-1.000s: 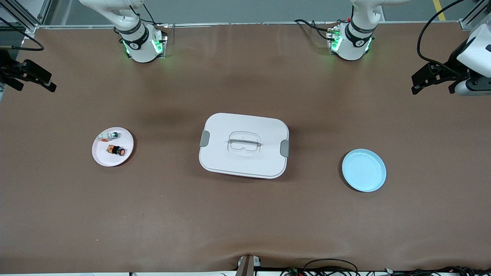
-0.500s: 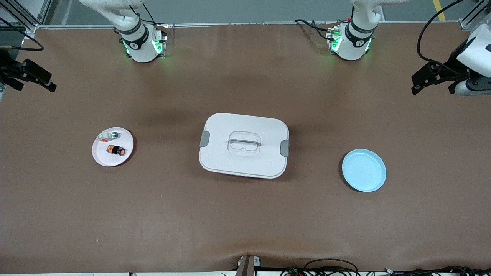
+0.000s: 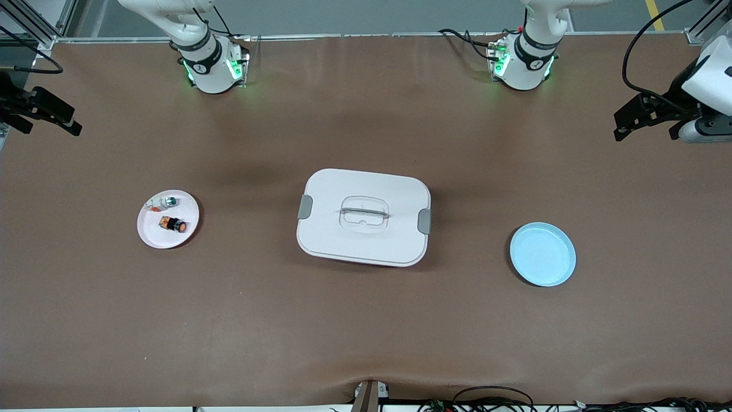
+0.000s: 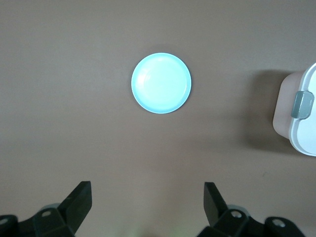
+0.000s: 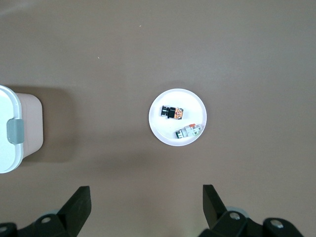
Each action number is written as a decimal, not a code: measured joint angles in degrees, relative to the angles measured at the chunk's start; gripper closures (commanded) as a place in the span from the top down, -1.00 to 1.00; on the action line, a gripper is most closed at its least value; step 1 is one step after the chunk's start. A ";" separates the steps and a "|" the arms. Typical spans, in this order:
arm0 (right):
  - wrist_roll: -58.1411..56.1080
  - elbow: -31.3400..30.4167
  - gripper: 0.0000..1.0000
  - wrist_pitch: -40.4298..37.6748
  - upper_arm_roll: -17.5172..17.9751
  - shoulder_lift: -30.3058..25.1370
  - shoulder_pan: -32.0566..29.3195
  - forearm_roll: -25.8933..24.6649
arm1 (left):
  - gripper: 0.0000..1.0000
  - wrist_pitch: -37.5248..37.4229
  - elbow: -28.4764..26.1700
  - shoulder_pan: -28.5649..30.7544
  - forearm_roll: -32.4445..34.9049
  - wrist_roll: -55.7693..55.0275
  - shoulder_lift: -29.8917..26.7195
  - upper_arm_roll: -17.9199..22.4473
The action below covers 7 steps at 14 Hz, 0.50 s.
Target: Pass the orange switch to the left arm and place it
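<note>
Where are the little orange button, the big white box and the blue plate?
orange switch (image 3: 173,225): front view, on its black-and-orange body, lying on the pink plate.
box (image 3: 363,216): front view, on the lid's handle recess.
blue plate (image 3: 542,254): front view, on its bare middle.

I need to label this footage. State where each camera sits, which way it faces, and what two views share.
Front view: high across the table, facing both arm bases; box in the middle.
Left wrist view: looks down on the blue plate; open left gripper shows.
Right wrist view: looks down on the pink plate holding the orange switch; open right gripper shows.
Shared: both wrist views catch the box.
</note>
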 measured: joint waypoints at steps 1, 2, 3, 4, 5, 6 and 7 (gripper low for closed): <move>0.16 0.20 1.00 -0.25 -0.16 0.00 -0.15 0.01 | 1.00 -0.01 -0.04 -0.03 0.00 0.00 0.01 -0.02; 0.21 0.35 1.00 -0.93 -0.35 0.01 -0.66 0.01 | 1.00 -0.04 -0.06 -0.05 0.00 0.00 0.02 -0.04; 0.21 0.34 1.00 -1.63 -0.48 0.14 -1.34 0.00 | 1.00 -0.06 -0.06 -0.05 0.00 0.00 0.03 -0.06; 0.20 0.31 1.00 -2.05 -0.55 0.59 -1.88 -0.02 | 1.00 -0.09 -0.06 -0.06 0.00 0.00 0.04 -0.06; 0.20 0.25 1.00 -2.19 -0.59 1.39 -2.15 -0.04 | 1.00 -0.13 -0.06 -0.06 0.00 0.00 0.04 -0.06; 0.19 0.22 1.00 -2.20 -0.60 2.54 -2.23 -0.06 | 1.00 -0.15 -0.07 -0.06 0.00 0.00 0.05 -0.06; 0.18 0.24 1.00 -2.17 -0.58 3.88 -2.24 -0.09 | 1.00 -0.16 -0.07 -0.06 0.00 0.00 0.05 -0.06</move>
